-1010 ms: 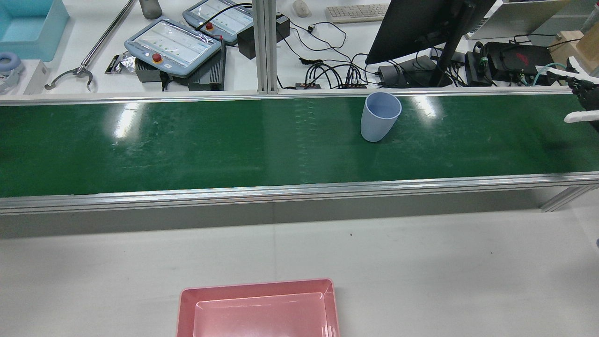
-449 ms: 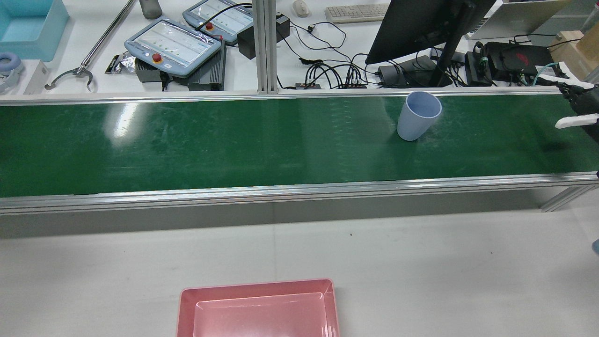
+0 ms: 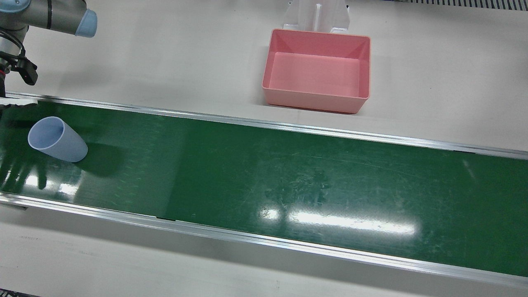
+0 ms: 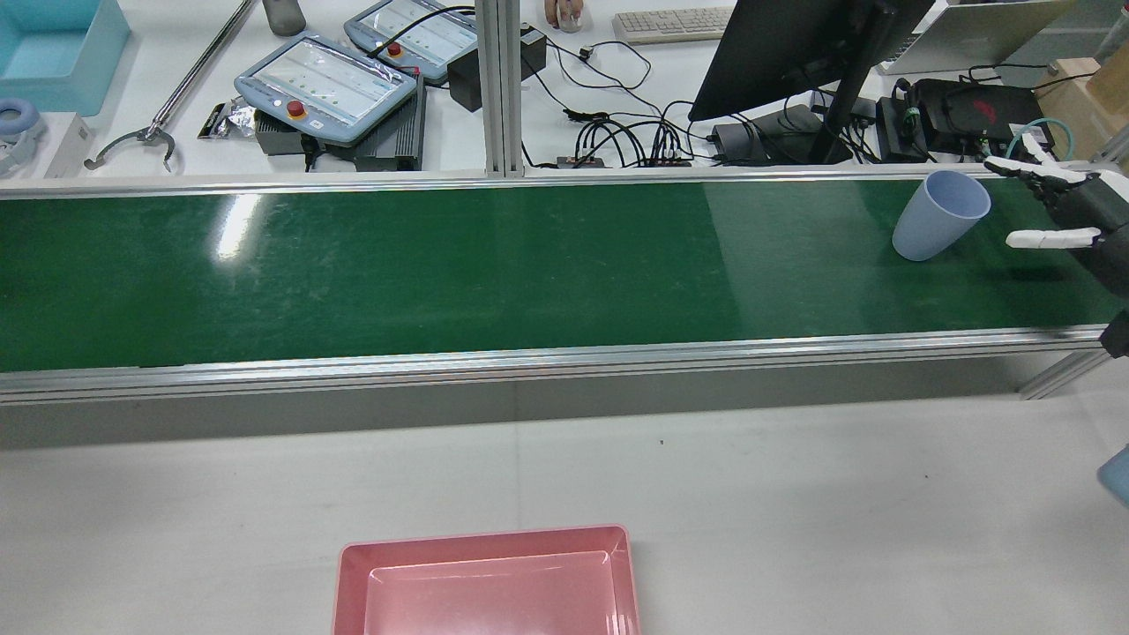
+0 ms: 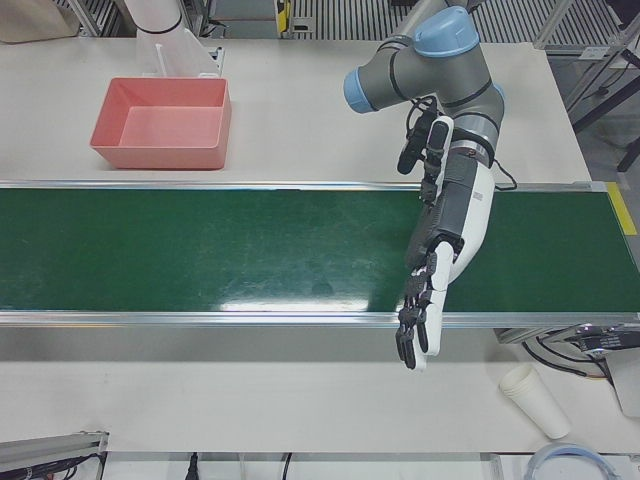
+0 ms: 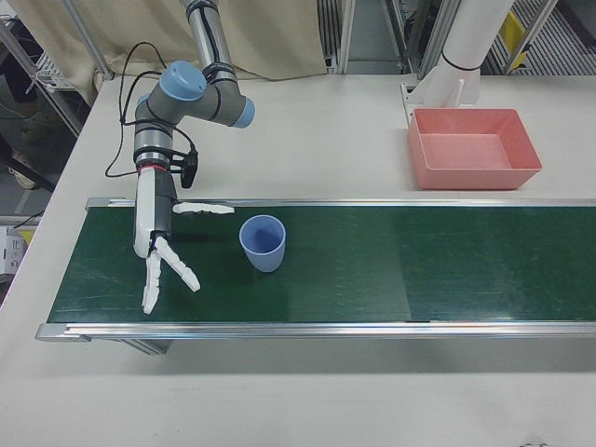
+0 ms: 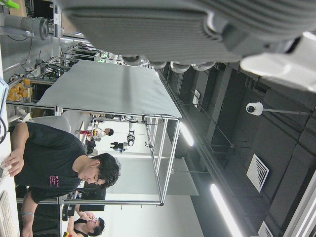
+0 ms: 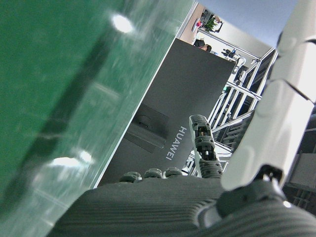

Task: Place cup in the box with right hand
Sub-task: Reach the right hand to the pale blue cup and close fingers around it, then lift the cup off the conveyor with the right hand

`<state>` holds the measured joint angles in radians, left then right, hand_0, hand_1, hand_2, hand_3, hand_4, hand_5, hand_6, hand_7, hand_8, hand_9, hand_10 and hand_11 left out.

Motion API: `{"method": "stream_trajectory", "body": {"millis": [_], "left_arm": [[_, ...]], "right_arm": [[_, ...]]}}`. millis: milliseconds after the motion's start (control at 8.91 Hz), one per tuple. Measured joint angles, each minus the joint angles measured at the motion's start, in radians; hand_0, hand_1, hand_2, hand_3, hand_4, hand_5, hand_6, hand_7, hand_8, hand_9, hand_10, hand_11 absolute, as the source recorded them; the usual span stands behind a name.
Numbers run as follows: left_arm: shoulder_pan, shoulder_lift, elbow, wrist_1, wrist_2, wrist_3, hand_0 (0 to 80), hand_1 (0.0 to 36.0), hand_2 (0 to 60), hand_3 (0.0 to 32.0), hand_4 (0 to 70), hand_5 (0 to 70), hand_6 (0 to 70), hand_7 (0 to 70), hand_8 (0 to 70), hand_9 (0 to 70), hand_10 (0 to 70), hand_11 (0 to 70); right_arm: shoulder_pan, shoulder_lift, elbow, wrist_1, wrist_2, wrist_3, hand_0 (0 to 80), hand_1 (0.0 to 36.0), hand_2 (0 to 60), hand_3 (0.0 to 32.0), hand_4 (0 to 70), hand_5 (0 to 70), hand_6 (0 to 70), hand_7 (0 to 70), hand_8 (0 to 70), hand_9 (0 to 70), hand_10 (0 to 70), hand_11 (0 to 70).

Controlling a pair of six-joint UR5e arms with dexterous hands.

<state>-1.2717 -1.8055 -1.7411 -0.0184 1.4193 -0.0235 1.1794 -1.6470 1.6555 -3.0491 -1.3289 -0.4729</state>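
Blue cup (image 6: pixel 264 243): upright on the green conveyor belt (image 6: pixel 391 265), empty. My right robot hand (image 6: pixel 160 244): just beside the cup, fingers spread, holding nothing. Pink box (image 6: pixel 473 147): on the counter (image 6: pixel 307 140), well apart.

A green conveyor belt (image 6: pixel 391 265) carries an upright blue cup (image 6: pixel 264 243); a pink box (image 6: pixel 475 148) sits on the white table (image 6: pixel 307 130).

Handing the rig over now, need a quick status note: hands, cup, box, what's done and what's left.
Right hand: open, low over the belt, beside the cup, not touching.
Left hand: open, idle, holding nothing.
Cup: upright on the belt, ungrasped.
Box: pink, empty, on the table beside the belt.
Done: nothing placed.
Left: grasp the cup with the right hand, carry it to the box, release.
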Motion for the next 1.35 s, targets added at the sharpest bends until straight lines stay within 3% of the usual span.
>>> {"method": "stream_trajectory", "body": {"millis": [112,224,337,449,561,673,898,1010,1122,1347], "left_arm": [[0.000,0.000,0.000,0.000,0.000,0.000,0.0,0.0,0.0,0.0,0.0,0.0,0.0,0.0,0.0,0.0,0.0,0.0],[0.000,0.000,0.000,0.000,0.000,0.000,0.0,0.0,0.0,0.0,0.0,0.0,0.0,0.0,0.0,0.0,0.0,0.0],[0.000,0.000,0.000,0.000,0.000,0.000,0.0,0.0,0.0,0.0,0.0,0.0,0.0,0.0,0.0,0.0,0.0,0.0],[0.000,0.000,0.000,0.000,0.000,0.000,0.0,0.0,0.0,0.0,0.0,0.0,0.0,0.0,0.0,0.0,0.0,0.0],[0.000,0.000,0.000,0.000,0.000,0.000,0.0,0.0,0.0,0.0,0.0,0.0,0.0,0.0,0.0,0.0,0.0,0.0],[0.000,0.000,0.000,0.000,0.000,0.001,0.0,0.0,0.0,0.0,0.0,0.0,0.0,0.0,0.0,0.0,0.0,0.0],[0.000,0.000,0.000,0.000,0.000,0.000,0.0,0.0,0.0,0.0,0.0,0.0,0.0,0.0,0.0,0.0,0.0,0.0],[0.000,0.000,0.000,0.000,0.000,0.000,0.0,0.0,0.0,0.0,0.0,0.0,0.0,0.0,0.0,0.0,0.0,0.0],[0.000,0.000,0.000,0.000,0.000,0.001,0.0,0.0,0.0,0.0,0.0,0.0,0.0,0.0,0.0,0.0,0.0,0.0],[0.000,0.000,0.000,0.000,0.000,0.001,0.0,0.0,0.0,0.0,0.0,0.0,0.0,0.0,0.0,0.0,0.0,0.0]], "right_arm": [[-0.007,0.001,-0.002,0.001,0.001,0.000,47.6,9.5,0.0,0.0,6.0,3.2,0.4,0.0,0.0,0.0,0.0,0.0],[-0.010,0.002,-0.003,0.002,0.002,0.001,46.2,11.9,8.6,0.0,4.7,3.3,0.5,0.0,0.0,0.0,0.0,0.0],[-0.012,0.002,-0.004,0.004,0.004,0.005,48.4,19.3,27.7,0.0,4.7,4.8,1.6,1.2,0.0,0.0,0.0,0.0],[-0.011,0.002,-0.006,0.005,0.008,0.008,48.9,36.0,60.0,0.0,6.7,11.2,10.9,36.9,8.9,18.2,6.3,12.7],[-0.010,0.002,-0.007,0.005,0.026,0.011,54.0,36.0,60.0,0.0,13.6,17.5,26.8,70.0,42.7,67.7,28.3,43.9],[-0.009,0.000,-0.006,0.000,0.048,0.019,79.3,36.0,60.0,0.0,14.1,29.0,49.3,70.0,70.0,70.0,58.1,70.0],[-0.008,-0.002,-0.002,-0.005,0.064,0.036,80.0,36.0,60.0,0.0,13.9,31.8,52.4,70.0,70.0,70.0,62.8,70.0],[-0.007,-0.003,0.004,-0.003,0.066,0.045,73.4,36.0,60.0,0.0,6.5,32.4,52.9,70.0,70.0,70.0,65.6,70.0],[-0.003,-0.006,0.036,-0.003,0.067,0.053,78.1,36.0,60.0,0.0,7.4,32.2,52.5,70.0,70.0,70.0,64.2,70.0],[0.010,-0.025,0.169,-0.012,0.068,0.057,80.0,36.0,60.0,0.0,7.8,31.1,50.8,70.0,70.0,70.0,57.8,70.0]]}}
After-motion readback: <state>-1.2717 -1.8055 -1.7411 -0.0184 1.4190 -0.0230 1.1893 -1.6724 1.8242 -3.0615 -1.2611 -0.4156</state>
